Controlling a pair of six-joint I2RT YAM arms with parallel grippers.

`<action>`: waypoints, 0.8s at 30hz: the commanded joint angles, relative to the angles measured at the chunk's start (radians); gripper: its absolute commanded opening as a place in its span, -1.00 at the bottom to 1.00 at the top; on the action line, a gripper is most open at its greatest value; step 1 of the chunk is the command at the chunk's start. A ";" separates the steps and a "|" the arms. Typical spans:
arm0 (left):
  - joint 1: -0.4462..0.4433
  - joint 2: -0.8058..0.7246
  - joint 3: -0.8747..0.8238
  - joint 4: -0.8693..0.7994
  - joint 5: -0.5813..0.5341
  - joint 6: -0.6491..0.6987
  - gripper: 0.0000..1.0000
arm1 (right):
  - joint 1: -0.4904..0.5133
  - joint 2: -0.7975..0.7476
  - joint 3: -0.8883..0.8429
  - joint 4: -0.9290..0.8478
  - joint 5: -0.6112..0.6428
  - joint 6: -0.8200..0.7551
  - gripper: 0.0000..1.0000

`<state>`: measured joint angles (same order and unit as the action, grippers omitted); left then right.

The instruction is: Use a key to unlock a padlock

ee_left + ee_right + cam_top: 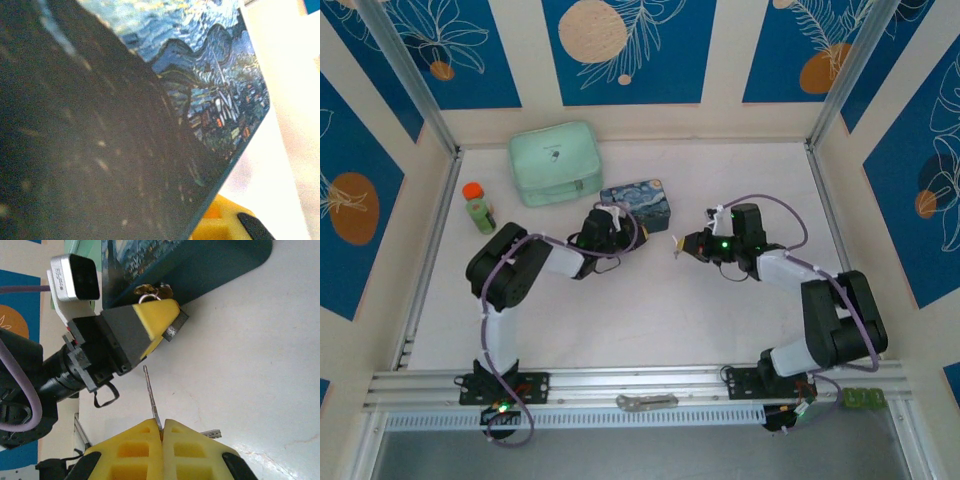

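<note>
Sitting hard against the lower edge of the dark blue rectangular tin painted with a swirling night sky (200,265), the small brass-yellow padlock with thin metal shackle (152,290) is right at the tips of the left hand (167,315). Whether that hand is clamped on it cannot be told from this angle. The tiny thin silvery metal key (151,395) is pinched between the yellow fingers of the right hand (161,426), which are pressed together on it. The key's free end points towards the padlock but is apart from it. Both hands are over the white desk (260,370). A mint-green zip pouch (555,162) and an orange-capped bottle (478,208) stand at the rear left.
</note>
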<state>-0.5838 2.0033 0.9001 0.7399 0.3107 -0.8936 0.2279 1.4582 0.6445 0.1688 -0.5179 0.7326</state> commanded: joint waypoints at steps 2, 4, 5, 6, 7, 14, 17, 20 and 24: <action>0.013 -0.046 -0.023 0.182 0.141 -0.183 -1.00 | 0.006 0.056 -0.026 0.121 -0.108 0.086 -1.00; 0.018 -0.034 -0.026 0.246 0.168 -0.244 -1.00 | 0.009 0.085 -0.032 0.172 -0.132 0.113 -1.00; 0.019 -0.027 -0.027 0.274 0.177 -0.270 -1.00 | 0.011 0.096 -0.030 0.183 -0.142 0.119 -1.00; 0.021 -0.021 -0.029 0.306 0.186 -0.296 -1.00 | 0.014 0.112 -0.023 0.187 -0.150 0.120 -1.00; 0.023 -0.013 -0.030 0.340 0.192 -0.320 -1.00 | 0.015 0.128 -0.020 0.186 -0.155 0.120 -1.00; 0.025 -0.024 -0.042 0.385 0.202 -0.350 -1.00 | 0.031 0.185 -0.028 0.308 -0.168 0.186 -1.00; 0.024 -0.024 -0.051 0.388 0.200 -0.353 -1.00 | 0.045 0.200 -0.017 0.344 -0.172 0.211 -1.00; 0.024 -0.014 -0.059 0.408 0.198 -0.366 -1.00 | 0.053 0.218 -0.013 0.383 -0.170 0.238 -1.00; 0.022 -0.003 -0.064 0.448 0.199 -0.389 -1.00 | 0.057 0.248 -0.007 0.422 -0.171 0.261 -1.00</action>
<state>-0.5667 2.0037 0.8379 1.0809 0.4831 -1.2572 0.2787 1.6825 0.6262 0.5411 -0.6632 0.9588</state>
